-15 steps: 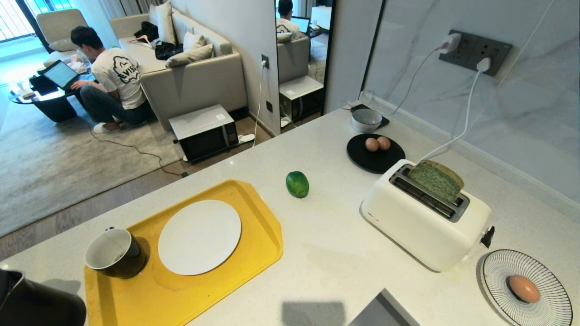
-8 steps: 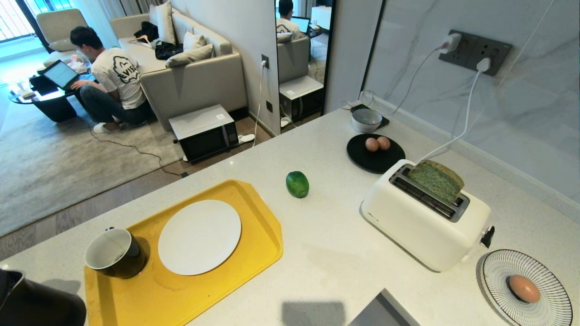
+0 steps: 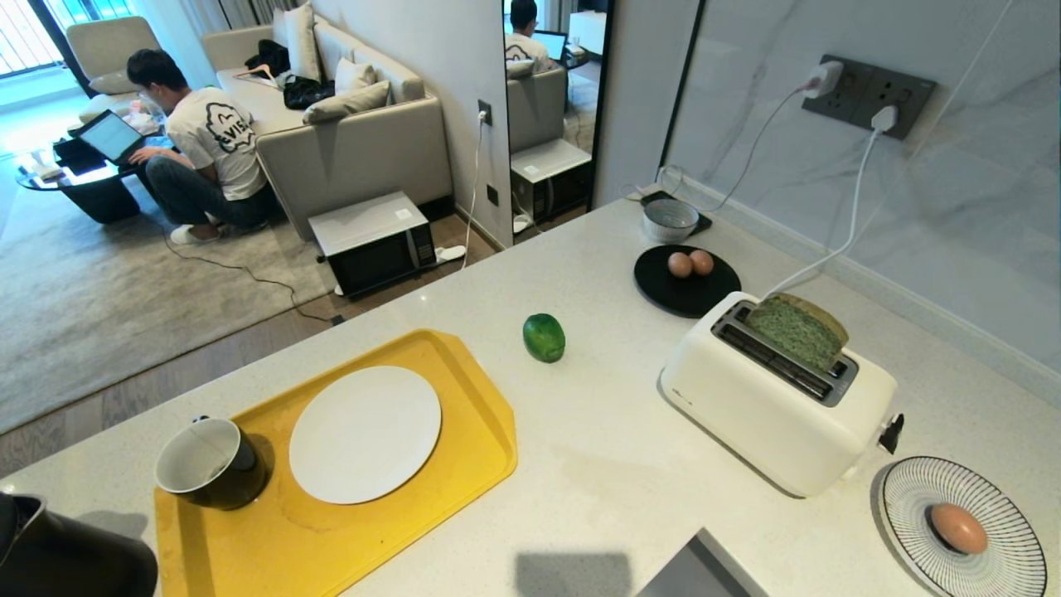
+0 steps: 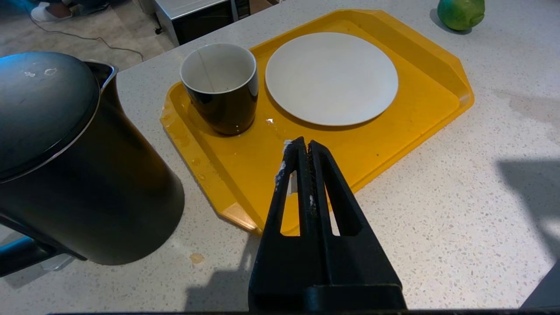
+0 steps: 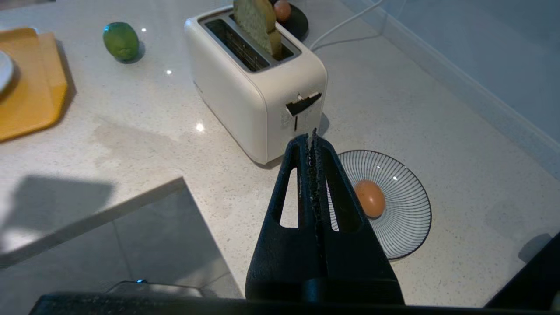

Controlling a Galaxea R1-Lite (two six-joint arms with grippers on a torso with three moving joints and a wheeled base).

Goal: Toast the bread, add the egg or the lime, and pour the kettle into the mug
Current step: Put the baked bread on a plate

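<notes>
Head view compared with the two earlier head pictures: nothing on the counter (image 3: 597,464) has shifted; bread, lime, eggs, mug and kettle all sit where they were; neither arm enters that view. So no step of the task shows as started on the table; judged stage: the very beginning, toasting first.

Bread (image 3: 800,330): pale green crumb, brown crust, standing upright and well proud of the far slot of the white toaster (image 3: 775,394); the lever (image 5: 302,104) on the toaster's end sits high, so I judge the slice not yet pushed down.

Right gripper (image 5: 313,142): fingers pressed together, holding nothing; in its wrist view it hangs above the counter with the lever just beyond the tips; likely next move is to the bread in the toaster.

Left gripper (image 4: 303,148): closed and empty, over the near edge of the yellow tray (image 4: 420,109); idle.

Head-view layout: lime (image 3: 544,337) at 2 o'clock from the tray, alone on the counter; mug (image 3: 209,463) on the tray at 9 o'clock from the white plate (image 3: 365,434); kettle (image 4: 65,166) off the tray, just beside the mug; one egg (image 3: 958,528) on the striped plate (image 3: 1007,497) at 5 o'clock from the toaster; two more eggs on a black plate (image 3: 686,290) at 11 o'clock from it.
</notes>
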